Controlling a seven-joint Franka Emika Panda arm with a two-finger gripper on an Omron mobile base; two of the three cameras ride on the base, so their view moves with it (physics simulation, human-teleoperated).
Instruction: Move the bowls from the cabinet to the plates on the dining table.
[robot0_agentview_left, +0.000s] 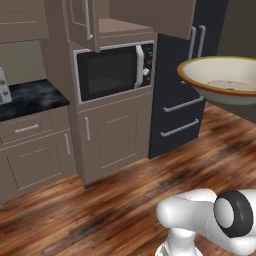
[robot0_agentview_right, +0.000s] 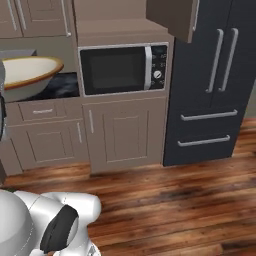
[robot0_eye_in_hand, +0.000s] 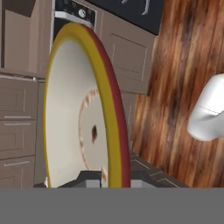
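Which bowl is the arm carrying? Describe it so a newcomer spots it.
Start at the built-in microwave in the brown cabinets. In front of it, raised well above the wood floor, the gripper clamps the cream bowl. It is shallow, with a yellow rim edged in red.

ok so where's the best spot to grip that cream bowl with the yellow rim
By its rim. The cream bowl is wide and shallow with thin flaring walls, so one finger goes inside and one outside the edge. The gripper is shut on the rim in the hand view, pinching the wall edge-on, and the bowl sits roughly level.
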